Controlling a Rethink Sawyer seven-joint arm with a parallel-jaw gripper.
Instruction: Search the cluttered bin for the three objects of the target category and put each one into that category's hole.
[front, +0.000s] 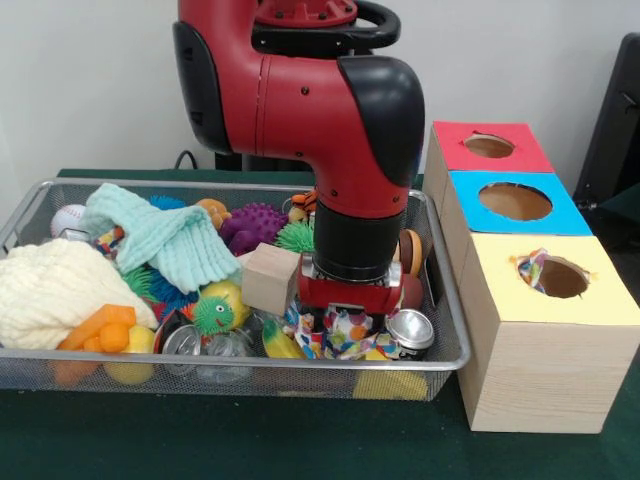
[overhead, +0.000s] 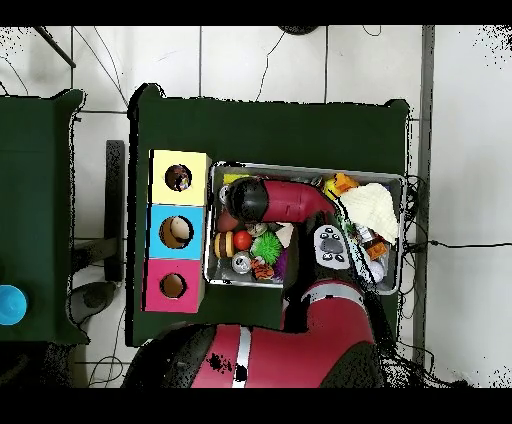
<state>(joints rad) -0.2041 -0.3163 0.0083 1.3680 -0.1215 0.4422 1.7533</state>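
Note:
The wire mesh bin (front: 200, 372) is full of toys; it also shows in the overhead view (overhead: 310, 167). My gripper (front: 345, 318) is lowered into its front right corner, right on a white cloth with coloured polka dots (front: 350, 334). The cloth bunches up around the gripper and hides its tips. Another polka-dot cloth (front: 532, 267) hangs over the left rim of the yellow-surrounded hole (front: 562, 279) in the nearest wooden box (front: 540, 370). In the overhead view the arm (overhead: 262, 198) covers the gripper, and the yellow hole (overhead: 179, 178) has something in it.
A mint-green knitted cloth (front: 165, 240), a cream knitted cloth (front: 50, 290), a wooden block (front: 270, 278), a metal can (front: 410, 330), a purple spiky ball (front: 255, 225) and orange pieces (front: 100, 328) crowd the bin. Blue-surrounded (front: 515, 201) and red-surrounded (front: 489, 146) holes lie behind the yellow one.

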